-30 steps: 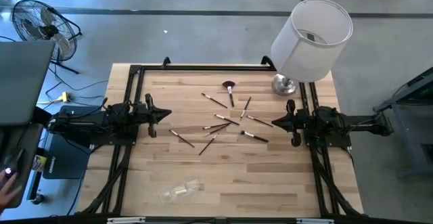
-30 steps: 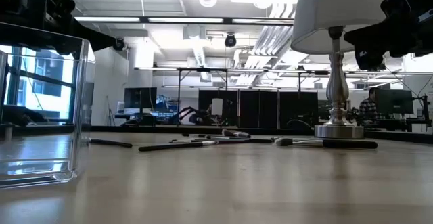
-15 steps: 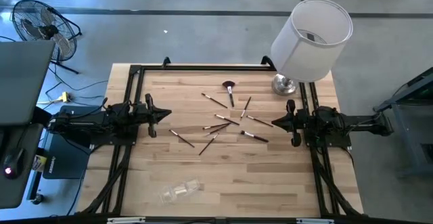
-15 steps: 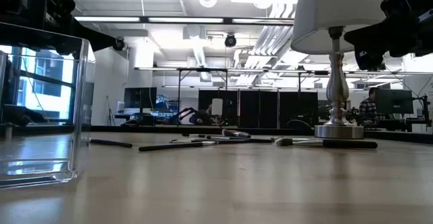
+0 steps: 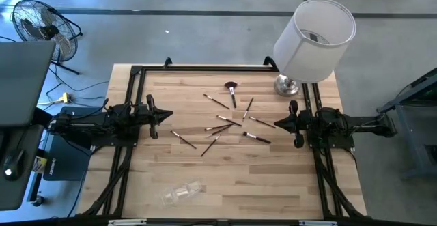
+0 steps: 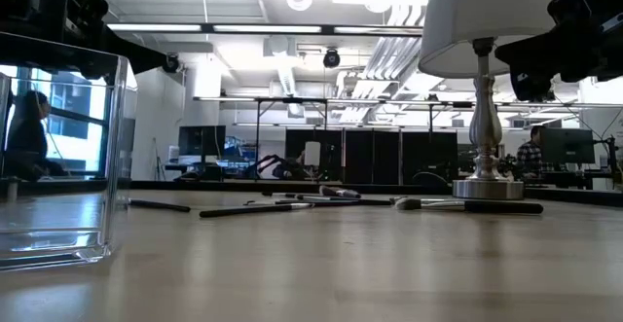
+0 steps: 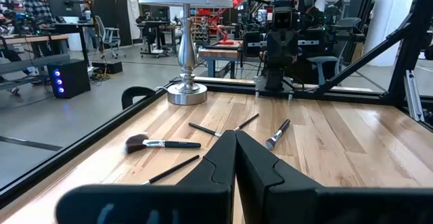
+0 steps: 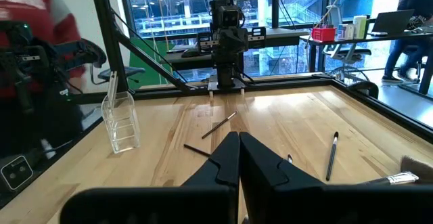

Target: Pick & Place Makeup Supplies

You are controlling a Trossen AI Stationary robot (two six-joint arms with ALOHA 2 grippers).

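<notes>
Wooden table (image 5: 273,178) in an open workshop: makeup brushes (image 5: 229,125) lie scattered at its centre, the fluffy-headed brush (image 5: 231,88) farthest back. Left gripper (image 5: 168,116) and right gripper (image 5: 278,124) rest at opposite edges, both closed and empty. Lamp (image 5: 314,38) far right; clear container (image 5: 183,192) near left.

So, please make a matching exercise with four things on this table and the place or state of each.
Things:
1. lamp
2. clear container
3. fluffy-headed brush
4. left gripper

Places or states:
A. shut, at the left edge of the table
B. far right corner
C. near edge, standing upright
D. farthest of the scattered brushes

Pairs: 1-B, 2-C, 3-D, 4-A
</notes>
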